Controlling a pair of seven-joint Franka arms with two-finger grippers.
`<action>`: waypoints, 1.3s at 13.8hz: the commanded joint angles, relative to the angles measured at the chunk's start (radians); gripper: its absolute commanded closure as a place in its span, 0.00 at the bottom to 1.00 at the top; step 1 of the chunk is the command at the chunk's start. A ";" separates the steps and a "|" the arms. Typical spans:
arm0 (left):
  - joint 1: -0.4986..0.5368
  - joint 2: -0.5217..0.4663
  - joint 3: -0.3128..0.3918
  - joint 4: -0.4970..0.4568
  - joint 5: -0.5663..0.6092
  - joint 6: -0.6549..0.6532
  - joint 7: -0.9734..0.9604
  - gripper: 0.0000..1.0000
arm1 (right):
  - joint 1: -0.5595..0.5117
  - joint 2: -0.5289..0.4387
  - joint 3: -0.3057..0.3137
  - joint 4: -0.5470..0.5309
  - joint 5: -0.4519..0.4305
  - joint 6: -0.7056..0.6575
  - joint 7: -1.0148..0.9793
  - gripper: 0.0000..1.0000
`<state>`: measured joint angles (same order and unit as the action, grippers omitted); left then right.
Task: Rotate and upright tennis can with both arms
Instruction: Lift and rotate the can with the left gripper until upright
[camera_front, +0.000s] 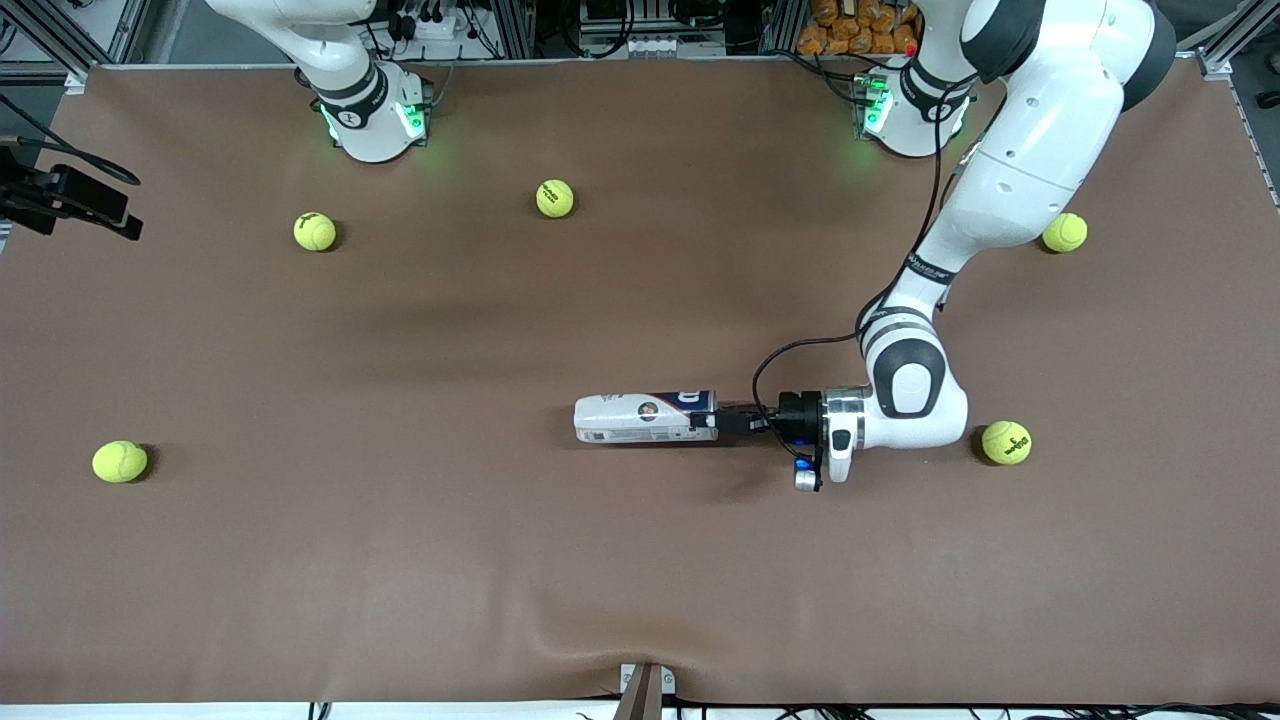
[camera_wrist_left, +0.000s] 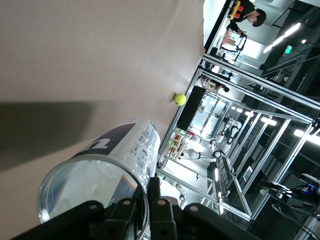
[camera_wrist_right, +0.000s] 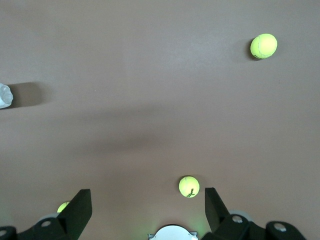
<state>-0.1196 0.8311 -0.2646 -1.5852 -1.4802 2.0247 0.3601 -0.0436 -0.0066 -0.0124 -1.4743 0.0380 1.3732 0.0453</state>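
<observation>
My left gripper (camera_front: 738, 422): clamped tight on the rim of the tennis can (camera_front: 646, 417).
Tennis can: held level, above mid-table.
My right gripper (camera_wrist_right: 147, 210): waiting high, fingers spread wide, nothing held.
Table (camera_front: 400, 550): brown cloth, scattered tennis balls (camera_front: 120, 461).
Room: metal framing, bright strip lights.

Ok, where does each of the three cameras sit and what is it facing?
Front view: high across the table, facing both arm bases; left gripper shut on the lifted tennis can.
Left wrist view: along the can from its open rim; own fingers pinch that rim.
Right wrist view: over the table; right gripper open, waiting.
Shared: the can's end also shows there.
</observation>
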 joint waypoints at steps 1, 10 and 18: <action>-0.003 -0.058 -0.002 -0.001 0.032 0.011 -0.114 0.95 | -0.001 0.008 -0.004 0.034 0.003 -0.019 0.005 0.00; -0.054 -0.219 -0.002 0.105 0.324 0.014 -0.677 0.95 | -0.016 -0.006 -0.009 0.042 0.006 -0.029 0.005 0.00; -0.158 -0.352 -0.013 0.184 0.753 0.012 -1.191 0.96 | -0.016 -0.006 -0.009 0.048 0.006 -0.029 0.007 0.00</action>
<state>-0.2410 0.4997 -0.2825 -1.4217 -0.8191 2.0259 -0.7316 -0.0491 -0.0082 -0.0261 -1.4437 0.0378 1.3597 0.0455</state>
